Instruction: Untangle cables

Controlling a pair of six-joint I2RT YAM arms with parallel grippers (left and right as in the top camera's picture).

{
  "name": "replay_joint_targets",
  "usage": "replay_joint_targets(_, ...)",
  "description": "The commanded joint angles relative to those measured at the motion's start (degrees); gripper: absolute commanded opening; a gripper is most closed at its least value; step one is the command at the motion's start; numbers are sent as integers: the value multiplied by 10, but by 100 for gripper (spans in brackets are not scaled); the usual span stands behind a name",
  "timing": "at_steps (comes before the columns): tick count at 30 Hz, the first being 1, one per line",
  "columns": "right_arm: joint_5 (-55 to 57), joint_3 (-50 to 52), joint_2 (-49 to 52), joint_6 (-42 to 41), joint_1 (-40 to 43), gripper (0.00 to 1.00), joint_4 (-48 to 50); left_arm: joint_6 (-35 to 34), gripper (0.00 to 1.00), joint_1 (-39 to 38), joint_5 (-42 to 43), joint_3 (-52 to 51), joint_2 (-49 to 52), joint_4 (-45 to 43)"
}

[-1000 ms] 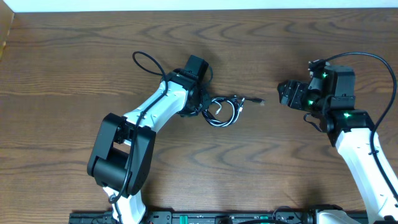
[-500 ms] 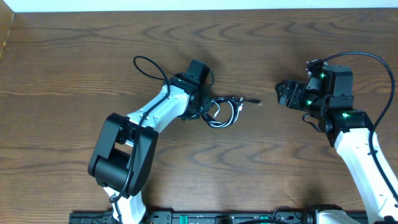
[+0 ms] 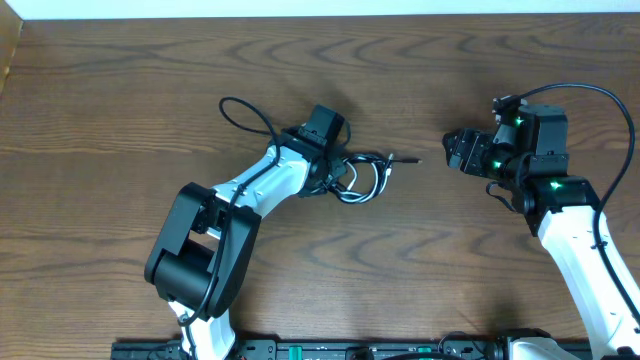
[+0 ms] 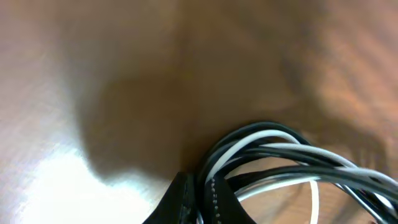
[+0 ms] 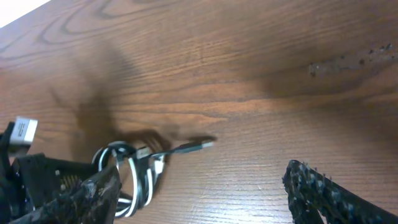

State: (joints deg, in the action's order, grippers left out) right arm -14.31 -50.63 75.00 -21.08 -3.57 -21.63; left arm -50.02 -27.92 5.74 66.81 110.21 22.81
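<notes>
The cables (image 3: 362,178) lie as a small tangle of thin black and white loops on the brown table, just right of centre. One black plug end (image 3: 405,159) sticks out to the right. My left gripper (image 3: 333,172) sits at the tangle's left edge. In the left wrist view the gripper (image 4: 200,194) is shut on the cables (image 4: 273,149), with strands pinched between the two black fingers (image 4: 179,198). My right gripper (image 3: 452,152) hovers to the right of the plug end, apart from it. Its jaws (image 5: 205,186) stand wide open and empty, and the cables (image 5: 134,177) show beyond them.
The left arm's own thick black cord (image 3: 245,110) loops over the table behind that arm. The table's far edge (image 3: 320,14) meets a white wall. Bare wood (image 3: 430,250) lies in front of the tangle.
My left gripper has come down a little at the tangle's left edge and shut on its strands. The tangle shifted slightly. The right arm has not moved.
</notes>
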Motion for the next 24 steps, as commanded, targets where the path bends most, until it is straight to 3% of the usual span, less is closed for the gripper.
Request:
replay_joint_targets(1, 2, -6, 0, -8, -11, 81, 4, 108, 8, 1, 38, -3, -21, -44)
replay_joint_targets(4, 2, -6, 0, -8, -21, 81, 16, 170, 8, 1, 88, 0, -61, -96)
replay_joint_targets(9, -24, -6, 0, -7, -37, 80, 63, 219, 8, 1, 106, 0, -133, -146)
replay_joint_targets(12, -27, -6, 0, -33, -46, 72, 84, 224, 7, 1, 106, 0, -169, -149)
replay_joint_targets(18, -28, -6, 2, -101, -61, 72, 119, 224, 7, 1, 110, 0, -208, -162)
replay_joint_targets(24, -46, -6, 23, -133, -83, 71, 177, 209, 8, 1, 172, 0, -212, -203)
